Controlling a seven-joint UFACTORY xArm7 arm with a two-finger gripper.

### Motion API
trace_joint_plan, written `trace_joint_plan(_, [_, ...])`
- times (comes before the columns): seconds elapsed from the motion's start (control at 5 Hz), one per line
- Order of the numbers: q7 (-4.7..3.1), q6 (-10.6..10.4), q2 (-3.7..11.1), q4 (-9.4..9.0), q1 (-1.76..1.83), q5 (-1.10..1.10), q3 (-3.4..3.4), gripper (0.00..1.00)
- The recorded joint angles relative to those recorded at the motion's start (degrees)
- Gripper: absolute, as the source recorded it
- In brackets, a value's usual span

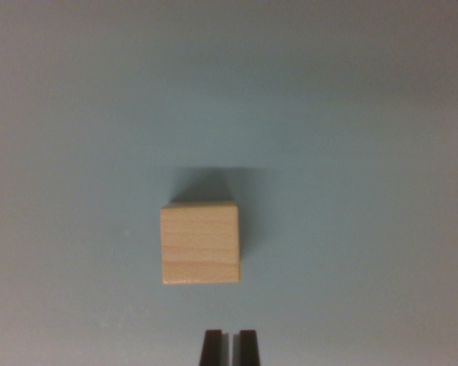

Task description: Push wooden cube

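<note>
Bench (76, 114) surface fills the whole wrist view, a plain pale blue-grey sheet with no markings, a little dimmer toward the corners. Moving in from the left of the frame, the surface stays bare until just left of centre, where the wooden cube (200, 242) sits flat on it, slightly below the middle of the frame. Its light, pale-grained top face looks nearly square, with a thin band of its far side showing along the upper edge. A soft dark shadow spreads from the cube toward the upper part of the frame and a little to the right. Below the cube and slightly to its right, at the bottom edge of the frame, the end effector (230, 347) shows as two dark fingertips standing side by side with only a thin sliver of gap between them, so it is nearly closed and grips nothing. A strip of bare bench separates the fingertips from the cube; they do not touch. Further right the surface is plain again.
</note>
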Motion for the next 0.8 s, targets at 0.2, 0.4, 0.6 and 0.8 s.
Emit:
trace_joint_plan(0.2, [-0.2,-2.7,0.62,-2.08,0.02,-0.05,-0.01,0.0])
trace_joint_plan(0.4, [-0.2,-2.7,0.62,-2.08,0.02,-0.05,-0.01,0.0])
trace_joint_plan(0.6, [-0.39,-5.2,1.2,-4.03,0.04,-0.1,-0.02,0.0])
trace_joint_plan(0.8, [-0.39,-5.2,1.2,-4.03,0.04,-0.1,-0.02,0.0])
